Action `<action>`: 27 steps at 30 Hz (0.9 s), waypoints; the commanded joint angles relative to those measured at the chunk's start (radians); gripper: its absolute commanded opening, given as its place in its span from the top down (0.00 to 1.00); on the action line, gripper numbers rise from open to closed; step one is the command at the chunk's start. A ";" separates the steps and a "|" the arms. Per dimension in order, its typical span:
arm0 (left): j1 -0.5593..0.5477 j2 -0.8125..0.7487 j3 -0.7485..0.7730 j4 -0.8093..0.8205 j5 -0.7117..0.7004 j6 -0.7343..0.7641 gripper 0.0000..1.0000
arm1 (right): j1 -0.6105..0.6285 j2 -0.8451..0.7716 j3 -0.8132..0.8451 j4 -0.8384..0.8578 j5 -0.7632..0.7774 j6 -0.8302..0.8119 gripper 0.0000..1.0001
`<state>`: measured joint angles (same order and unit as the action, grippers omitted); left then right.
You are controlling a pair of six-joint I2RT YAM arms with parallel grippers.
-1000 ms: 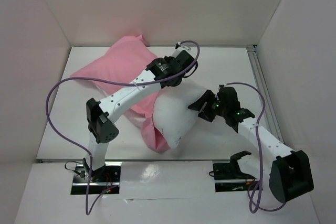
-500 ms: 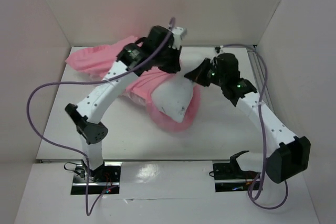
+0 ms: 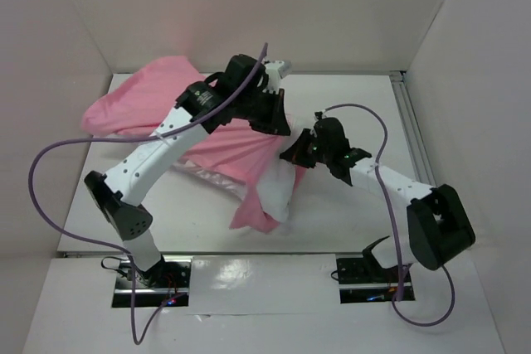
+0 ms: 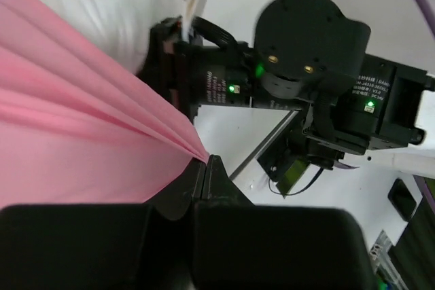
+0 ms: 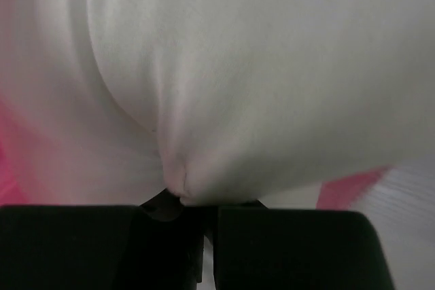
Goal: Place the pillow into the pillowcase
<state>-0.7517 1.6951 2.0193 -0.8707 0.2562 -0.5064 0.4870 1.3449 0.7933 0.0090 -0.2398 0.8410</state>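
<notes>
Nothing really readable here. There's tiny white print on the black motor housings (image 4: 224, 89) of the right arm (image 4: 312, 39), just beyond the left hand (image 4: 206, 162), way too small to make out.

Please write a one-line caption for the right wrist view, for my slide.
The right fingers, shut, pinch a fold of the white pillow; pink pillowcase shows at both sides.

Top view is bright and evenly lit, with only soft shadows under the pillowcase (image 3: 232, 143) on the white table (image 3: 191, 213), plus a faint pink cast on the back wall (image 3: 249, 6) (upper middle). Right wrist view is mushy: the pillow (image 5: 224, 66) is so close it's out of focus. Left wrist view is sharper, with the pillow blown out upper left.
</notes>
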 commanded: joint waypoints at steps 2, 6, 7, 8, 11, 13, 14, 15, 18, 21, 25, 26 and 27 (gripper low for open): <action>-0.100 -0.048 0.041 0.315 0.262 -0.109 1.00 | -0.013 -0.052 0.168 -0.022 0.025 -0.048 1.00; -0.100 -0.037 0.075 0.303 0.249 -0.109 1.00 | -0.024 -0.151 0.280 -0.073 0.025 -0.068 1.00; -0.100 -0.046 0.087 0.291 0.249 -0.109 1.00 | -0.024 -0.186 0.281 -0.084 0.034 -0.068 1.00; -0.100 -0.058 0.087 0.291 0.235 -0.109 1.00 | -0.024 -0.202 0.270 -0.084 0.034 -0.059 1.00; -0.100 -0.090 0.009 0.291 0.210 -0.123 1.00 | 0.008 -0.227 0.154 -0.066 0.048 -0.034 1.00; -0.100 -0.123 -0.124 0.352 0.198 -0.149 1.00 | 0.019 -0.207 0.037 -0.044 0.028 -0.005 1.00; -0.100 -0.123 -0.202 0.352 0.178 -0.164 1.00 | 0.034 -0.207 -0.003 -0.006 0.028 0.006 1.00; -0.100 -0.135 -0.227 0.352 0.166 -0.164 1.00 | 0.054 -0.198 -0.075 0.005 0.028 0.024 1.00; -0.100 -0.135 -0.251 0.264 0.071 -0.155 0.99 | 0.097 -0.219 -0.175 0.023 0.028 0.035 1.00; -0.100 -0.098 -0.162 0.124 -0.046 -0.088 0.56 | 0.122 -0.247 -0.207 -0.035 0.063 0.035 1.00; -0.089 -0.028 0.020 -0.052 -0.227 -0.031 0.21 | 0.122 -0.308 -0.180 -0.147 0.095 -0.026 0.59; -0.089 -0.009 0.057 -0.086 -0.266 -0.030 0.21 | 0.122 -0.322 -0.169 -0.200 0.120 -0.039 0.32; -0.072 0.007 0.120 -0.118 -0.328 -0.030 0.21 | 0.122 -0.335 -0.145 -0.230 0.134 -0.048 0.24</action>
<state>-0.8452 1.6890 1.9972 -0.8936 0.1135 -0.5762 0.5922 1.0492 0.5934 -0.0929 -0.1413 0.8356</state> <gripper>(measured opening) 0.786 0.692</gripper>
